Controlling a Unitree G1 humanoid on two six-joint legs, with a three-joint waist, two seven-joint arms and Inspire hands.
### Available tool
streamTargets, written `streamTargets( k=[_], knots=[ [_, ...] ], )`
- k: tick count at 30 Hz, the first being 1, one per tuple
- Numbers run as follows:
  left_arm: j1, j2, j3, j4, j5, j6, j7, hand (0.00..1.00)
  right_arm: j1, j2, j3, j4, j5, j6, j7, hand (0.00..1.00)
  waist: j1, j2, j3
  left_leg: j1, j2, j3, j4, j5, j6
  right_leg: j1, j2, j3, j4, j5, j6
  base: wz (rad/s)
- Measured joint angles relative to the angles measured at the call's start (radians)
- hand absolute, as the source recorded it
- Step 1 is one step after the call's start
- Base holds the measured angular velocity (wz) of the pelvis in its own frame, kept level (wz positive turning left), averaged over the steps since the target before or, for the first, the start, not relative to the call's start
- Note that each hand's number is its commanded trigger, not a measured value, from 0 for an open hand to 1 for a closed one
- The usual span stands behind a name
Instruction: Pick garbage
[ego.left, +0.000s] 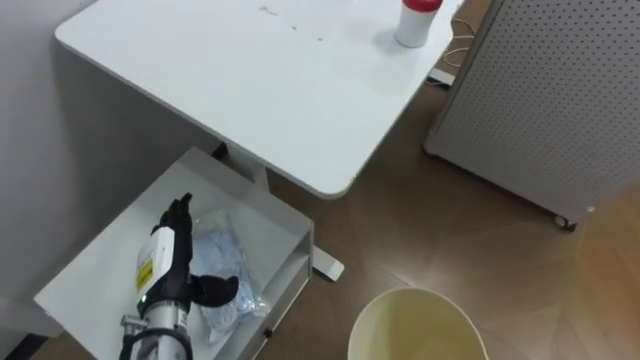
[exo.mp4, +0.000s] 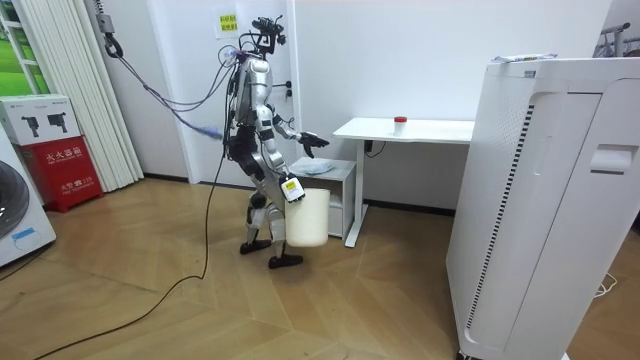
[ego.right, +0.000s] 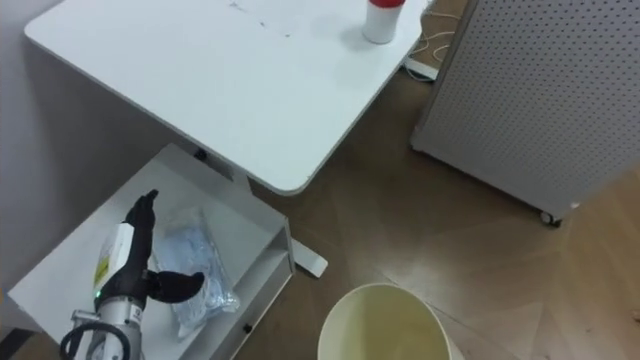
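Note:
A crumpled, translucent bluish plastic bag (ego.left: 222, 252) lies on top of a low white cabinet (ego.left: 95, 275) beside the desk. My left hand (ego.left: 168, 255) rests over the bag's left side. Its fingers are straight and point away from me, and its thumb spreads across the plastic, so it is open. A cream waste bin (ego.left: 415, 325) shows its open mouth at the bottom middle. In the room view the bin (exo.mp4: 306, 218) hangs by my right hand (exo.mp4: 291, 188) at its rim, beside my leg. I stand facing the cabinet.
A white desk (ego.left: 250, 90) overhangs the cabinet's far side and carries a white bottle with a red cap (ego.left: 417, 20). A tall white perforated appliance on castors (ego.left: 550, 90) stands to the right. Wooden floor lies between it and the bin.

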Motion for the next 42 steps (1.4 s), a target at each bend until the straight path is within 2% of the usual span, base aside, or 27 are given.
streamTargets(
  k=[7,9,15,21,30,33,34,35,38,42],
  knots=[
    [-0.005,0.000,0.000,0.034,-0.045,0.000,0.000,0.00,-0.001,0.018,0.004,-0.006,0.024,-0.004,-0.013,1.00,-0.008,-0.011,-0.0050,-0.053,0.015,0.009,0.034,-0.001,-0.007,-0.041,0.008,0.005,-0.001,0.020,-0.019,-0.06],
    [-0.004,-0.001,-0.020,0.052,-0.058,0.001,-0.001,0.00,-0.001,0.019,0.006,-0.025,0.027,-0.001,-0.018,1.00,-0.007,-0.013,-0.0058,-0.074,0.017,0.007,0.039,0.000,-0.007,-0.059,0.015,0.005,-0.001,0.025,-0.023,0.00],
    [-0.005,-0.003,-0.072,0.096,-0.093,0.031,-0.051,0.00,-0.002,0.020,0.028,-0.066,0.027,-0.001,-0.019,1.00,-0.026,-0.013,-0.0060,-0.119,0.015,0.000,0.061,-0.001,-0.007,-0.093,0.009,0.007,-0.002,0.035,-0.021,0.02],
    [-0.007,-0.021,-0.080,0.154,-0.093,0.066,-0.112,0.00,-0.002,0.022,0.040,-0.068,0.052,-0.001,-0.030,1.00,-0.028,-0.013,-0.0059,-0.137,0.014,0.000,0.066,-0.002,-0.005,-0.106,0.009,0.005,-0.006,0.039,-0.019,0.00],
    [-0.050,-0.022,-0.079,0.172,-0.093,0.075,-0.118,0.00,-0.022,0.041,0.041,-0.072,0.070,0.000,-0.052,1.00,-0.025,-0.013,-0.0052,-0.209,0.015,0.001,0.084,0.001,-0.001,-0.165,0.009,0.010,-0.023,0.064,-0.019,-0.01],
    [-0.059,-0.014,-0.080,0.173,-0.092,0.075,-0.123,0.00,-0.029,0.046,0.044,-0.077,0.069,0.002,-0.052,1.00,-0.025,-0.015,-0.0045,-0.217,0.015,0.002,0.085,0.001,0.000,-0.168,0.010,0.014,-0.031,0.067,-0.017,0.00],
    [-0.061,-0.013,-0.083,0.172,-0.092,0.076,-0.123,0.36,-0.029,0.047,0.046,-0.080,0.070,0.004,-0.053,1.00,-0.025,-0.016,-0.0039,-0.219,0.015,0.002,0.083,0.002,0.000,-0.170,0.010,0.014,-0.033,0.069,-0.017,0.00],
    [-0.064,-0.009,-0.091,0.172,-0.091,0.079,-0.122,1.00,-0.030,0.049,0.053,-0.082,0.070,0.006,-0.053,1.00,-0.025,-0.017,-0.0030,-0.221,0.014,0.003,0.083,0.003,0.000,-0.173,0.010,0.014,-0.033,0.071,-0.017,0.00],
    [-0.066,-0.004,-0.094,0.171,-0.089,0.082,-0.114,1.00,-0.031,0.053,0.078,-0.092,0.076,0.008,-0.064,1.00,-0.026,-0.017,-0.0029,-0.223,0.014,0.011,0.072,0.004,0.002,-0.179,0.009,0.017,-0.037,0.073,-0.017,0.00],
    [-0.073,0.011,-0.112,0.171,-0.091,0.093,-0.048,1.00,-0.035,0.053,0.111,-0.109,0.104,0.008,-0.080,1.00,-0.025,-0.017,-0.0026,-0.223,0.016,0.013,0.066,0.008,-0.001,-0.181,0.010,0.017,-0.039,0.074,-0.020,0.00]
  ],
)
